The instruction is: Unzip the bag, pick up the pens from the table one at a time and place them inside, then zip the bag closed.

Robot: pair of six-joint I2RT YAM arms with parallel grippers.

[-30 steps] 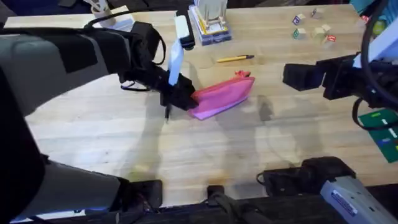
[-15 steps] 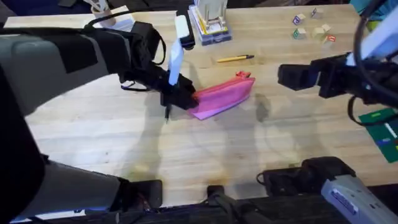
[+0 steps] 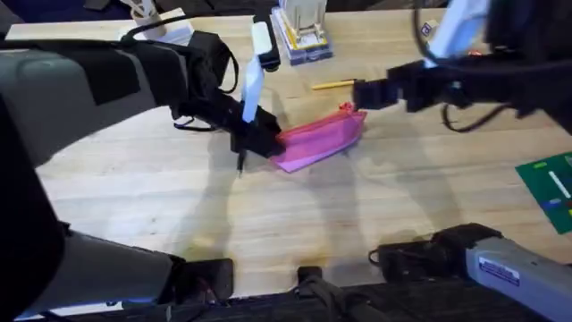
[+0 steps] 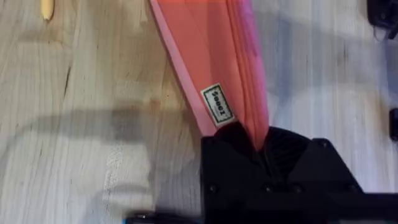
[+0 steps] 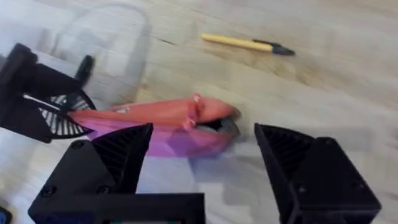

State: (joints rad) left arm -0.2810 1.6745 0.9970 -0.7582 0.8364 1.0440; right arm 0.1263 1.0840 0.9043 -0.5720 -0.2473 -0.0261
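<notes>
Light butcher-block tabletop (image 3: 295, 224) with plank seams, carrying a pink fabric pencil pouch (image 3: 320, 140) with a small label and a reddish pull tab (image 3: 346, 108). The left end effector (image 3: 261, 140) pinches one end of the pouch. The right end effector (image 5: 202, 162), fingers spread, hovers at the opposite, tab end. A yellow pen (image 3: 336, 84) with a dark tip lies just beyond it.

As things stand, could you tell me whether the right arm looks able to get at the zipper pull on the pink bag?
Probably yes. The right gripper is open, and the zipper pull at the bag's free end lies just ahead of it with nothing between. The left gripper clamps the far end, steadying it.
</notes>
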